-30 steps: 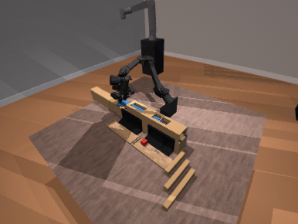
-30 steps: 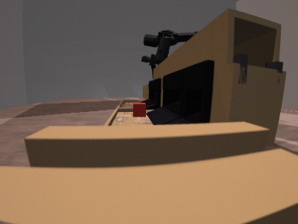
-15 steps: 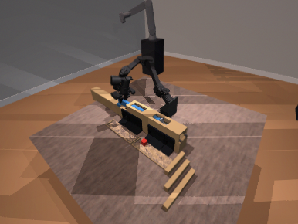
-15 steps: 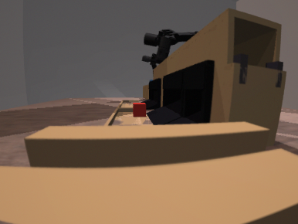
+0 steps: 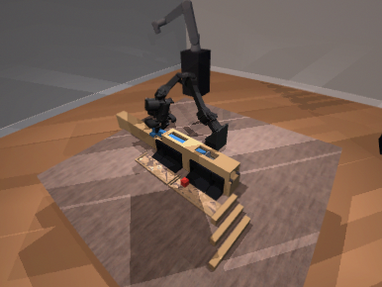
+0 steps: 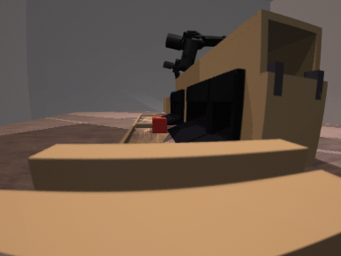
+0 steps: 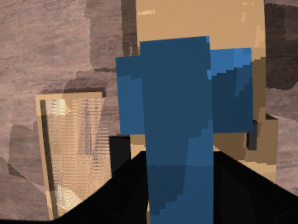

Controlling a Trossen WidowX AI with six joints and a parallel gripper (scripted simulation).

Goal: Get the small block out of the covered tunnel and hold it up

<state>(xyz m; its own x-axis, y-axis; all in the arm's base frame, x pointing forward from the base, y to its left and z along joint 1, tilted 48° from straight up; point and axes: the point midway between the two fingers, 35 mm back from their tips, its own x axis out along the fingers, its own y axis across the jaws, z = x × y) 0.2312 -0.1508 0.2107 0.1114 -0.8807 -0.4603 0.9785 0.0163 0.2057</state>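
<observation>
Gripper clamped on the blue handle

The red block sits outside the tunnel (three rods lie near one end).

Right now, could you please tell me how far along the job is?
The red block already looks out of the tunnel, sitting in the tray beside it. The tool is shut on the blue handle. Left, it seems: let go, grasp the block and hold it up.
</observation>
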